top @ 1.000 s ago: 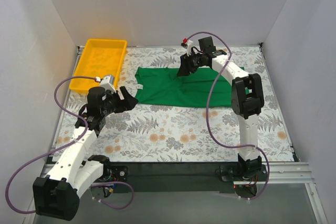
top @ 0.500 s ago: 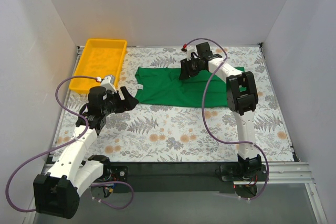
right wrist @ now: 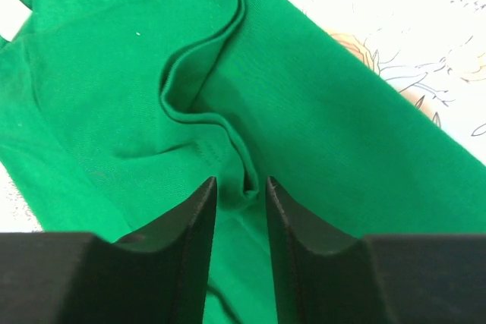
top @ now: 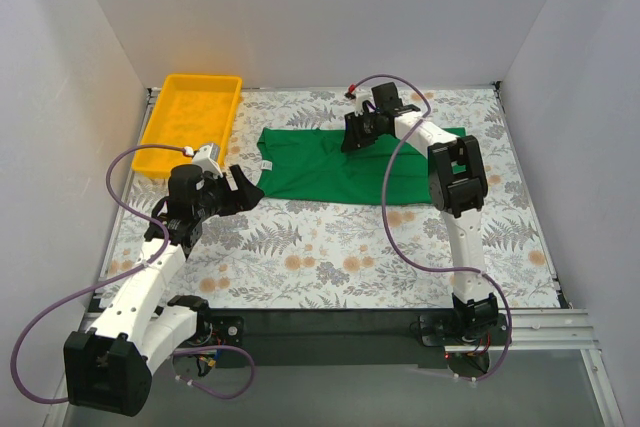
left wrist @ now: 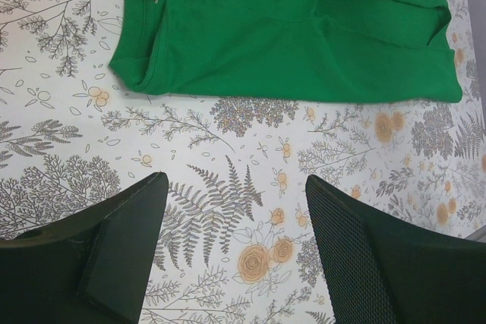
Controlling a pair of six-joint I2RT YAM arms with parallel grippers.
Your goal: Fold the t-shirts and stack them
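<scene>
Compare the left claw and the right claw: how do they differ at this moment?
The left claw stands wide open; the right claw is narrow, pinching a ridge of the green t-shirt. The left claw hangs over the flowered table, beside the t-shirt's collar end and apart from it; the right claw is down on the cloth near its far edge. Both have two black fingers.

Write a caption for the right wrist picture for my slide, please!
Up close: the right gripper straddles a raised fold of the green t-shirt, one dark finger on each side.
</scene>
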